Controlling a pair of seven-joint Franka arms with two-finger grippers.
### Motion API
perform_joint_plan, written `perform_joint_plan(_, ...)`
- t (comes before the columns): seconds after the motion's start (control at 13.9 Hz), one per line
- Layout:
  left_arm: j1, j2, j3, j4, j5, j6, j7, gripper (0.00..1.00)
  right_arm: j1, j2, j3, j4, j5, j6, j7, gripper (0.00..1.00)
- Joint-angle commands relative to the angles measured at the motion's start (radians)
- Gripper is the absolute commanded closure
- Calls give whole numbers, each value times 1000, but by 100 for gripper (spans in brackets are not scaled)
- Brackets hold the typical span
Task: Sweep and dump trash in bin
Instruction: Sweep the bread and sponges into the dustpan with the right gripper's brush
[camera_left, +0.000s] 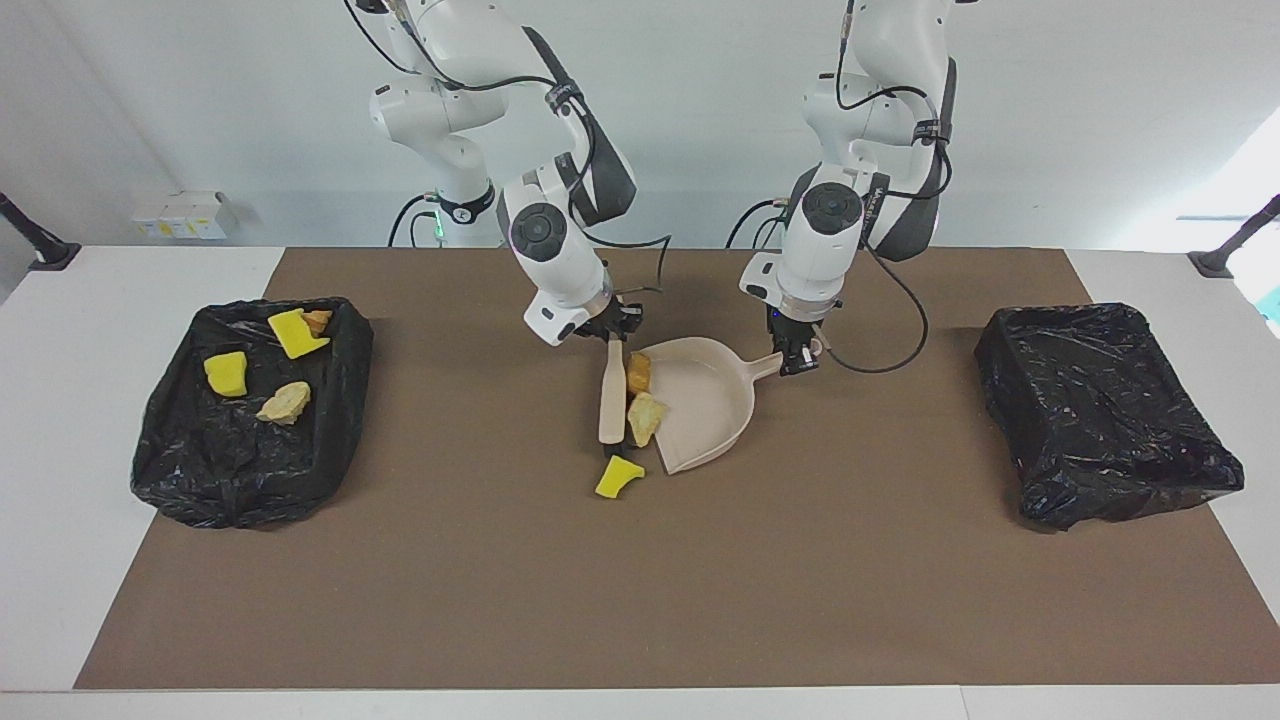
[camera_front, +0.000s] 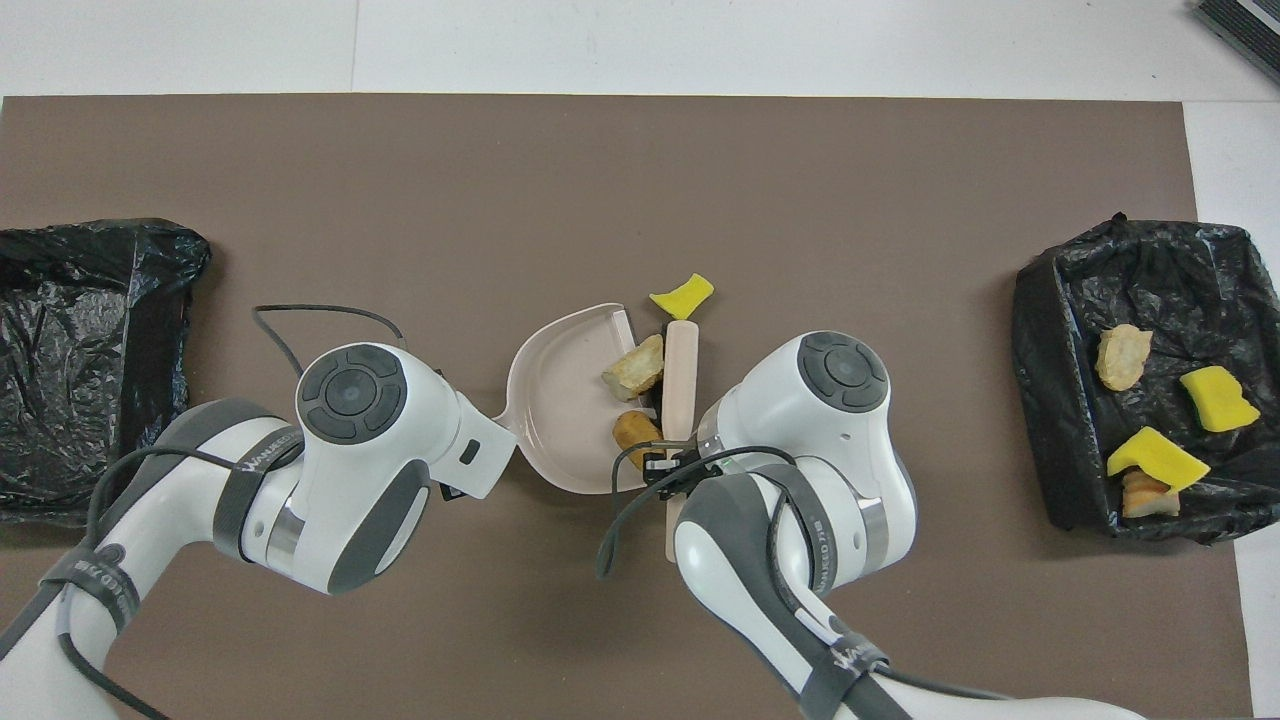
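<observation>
My right gripper (camera_left: 612, 332) is shut on the handle of a beige brush (camera_left: 611, 395), whose bristles rest on the brown mat. My left gripper (camera_left: 797, 360) is shut on the handle of the beige dustpan (camera_left: 712, 405), which lies flat with its mouth against the brush. Two pieces of trash sit in that mouth: an orange chunk (camera_left: 638, 372) and a tan chunk (camera_left: 645, 417). A yellow sponge piece (camera_left: 619, 476) lies on the mat just off the brush tip, outside the pan, farther from the robots. In the overhead view the left wrist hides its gripper fingers.
A black-lined bin (camera_left: 240, 490) at the right arm's end holds several scraps, yellow sponges and tan chunks. A second black-lined bin (camera_left: 1100, 440) stands at the left arm's end with nothing showing in it. Both stand on the brown mat (camera_left: 640, 600).
</observation>
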Motion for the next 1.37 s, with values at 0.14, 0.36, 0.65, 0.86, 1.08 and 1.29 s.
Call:
perform_joint_plan(0.14, -8, -26, 7, -38, 17, 33, -28, 100, 40, 77, 2, 171, 115, -16, 105, 100)
perform_joint_plan(0.36, -5, -26, 7, -39, 17, 35, -29, 100, 10, 55, -12, 187, 67, -157, 104, 100)
perform_joint_plan(0.65, 3, -26, 7, -41, 9, 39, -75, 100, -42, 57, -7, 256, -253, -355, 66, 100)
perform_joint_plan(0.86, 3, -26, 7, -44, 9, 39, -94, 100, -76, 66, -7, 255, -414, -389, -50, 100)
perform_joint_plan(1.08, 3, -26, 7, -44, 9, 39, -110, 100, -84, 142, -7, 283, -484, -372, -77, 100)
perform_joint_plan(1.29, 3, -26, 7, -45, 9, 38, -110, 100, -63, 167, 2, 334, -478, -351, -88, 100)
